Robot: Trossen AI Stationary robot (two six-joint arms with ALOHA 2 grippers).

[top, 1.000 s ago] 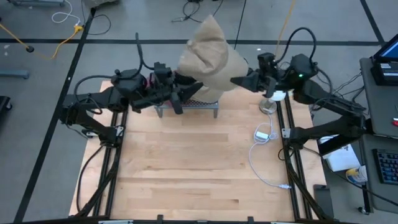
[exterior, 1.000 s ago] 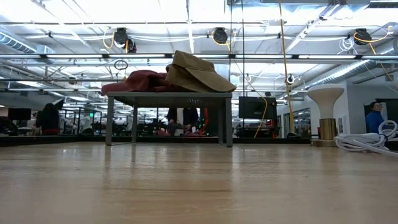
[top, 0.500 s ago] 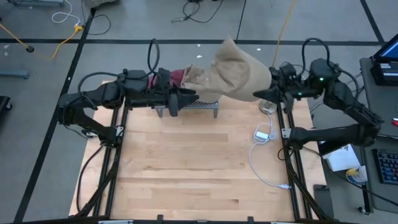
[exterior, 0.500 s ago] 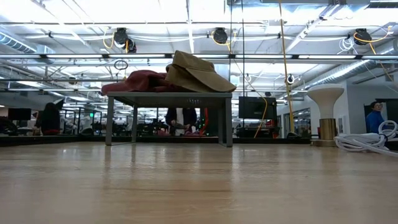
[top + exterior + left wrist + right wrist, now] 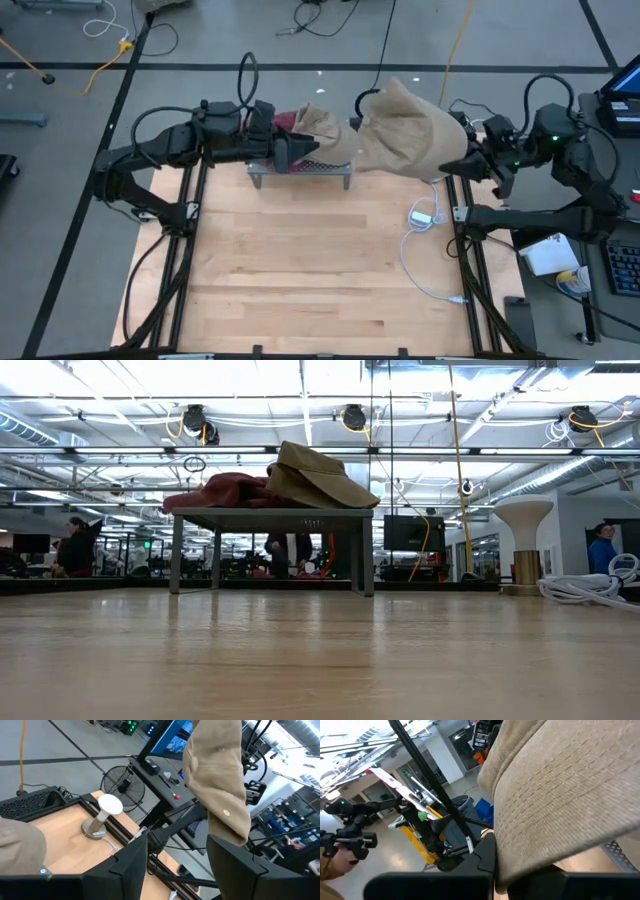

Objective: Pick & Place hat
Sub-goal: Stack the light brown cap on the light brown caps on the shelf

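The tan hat, held aloft right of centre in the high view by the clamped right claw, should be carried level toward the stand, while the left claw waits parted.

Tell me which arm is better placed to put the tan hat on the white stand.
The right. Its tool is shut on the tan hat, held near the white stand. The left tool is open over the rack.

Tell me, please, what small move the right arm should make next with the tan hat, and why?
Probably carry it on toward the white stand and lower it. The right gripper is shut on the tan hat, which hangs in the air beside the rack; the left gripper is open, clear of it.
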